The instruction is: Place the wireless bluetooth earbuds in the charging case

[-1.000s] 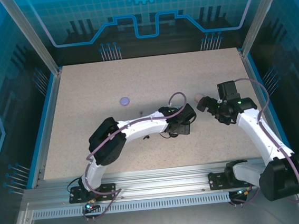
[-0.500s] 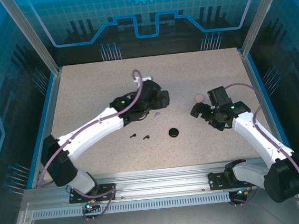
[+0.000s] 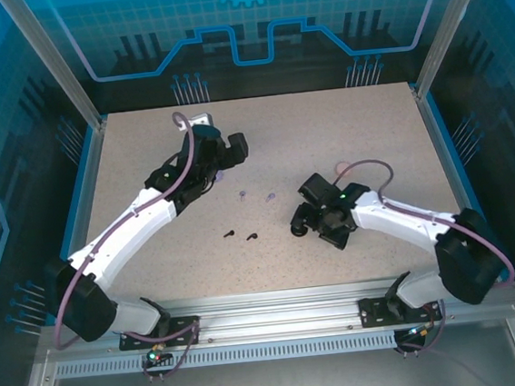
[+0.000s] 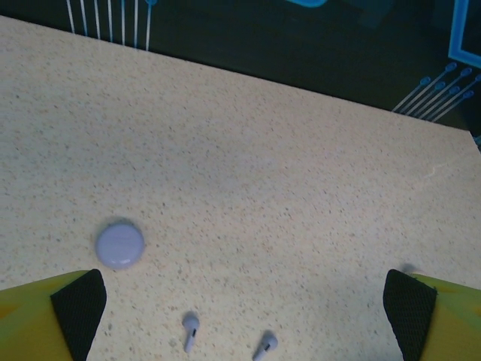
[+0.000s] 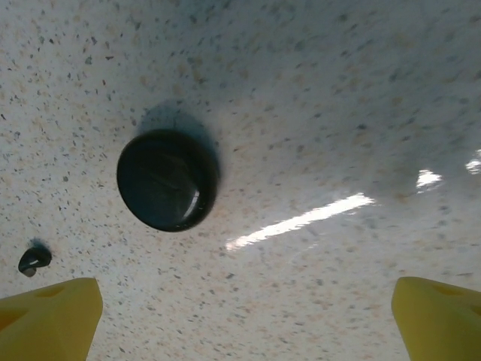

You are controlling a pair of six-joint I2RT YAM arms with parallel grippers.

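Two lilac earbuds point(image 4: 189, 329) point(image 4: 265, 346) lie on the table just in front of my open left gripper point(image 4: 244, 304), with the round lilac charging case point(image 4: 119, 245) a little beyond its left finger. From above, these lilac earbuds point(image 3: 241, 195) point(image 3: 269, 195) lie right of and nearer than the left gripper point(image 3: 228, 155). My right gripper point(image 5: 244, 320) stands open and empty over the table, with the closed black case point(image 5: 167, 180) ahead on the left and one black earbud point(image 5: 34, 259) near its left finger. Two black earbuds point(image 3: 229, 234) point(image 3: 252, 237) lie left of the right gripper point(image 3: 303, 214).
The speckled table point(image 3: 342, 121) is walled by blue-edged rails at the left and right and a dark panel at the back. Both arms reach inward from the near edge. The far edge of the table point(image 4: 316, 90) runs close ahead of the left gripper.
The left arm has swung from the table's middle to the back left, uncovering the earbuds. The right arm has moved left and nearer, arriving over the black case.
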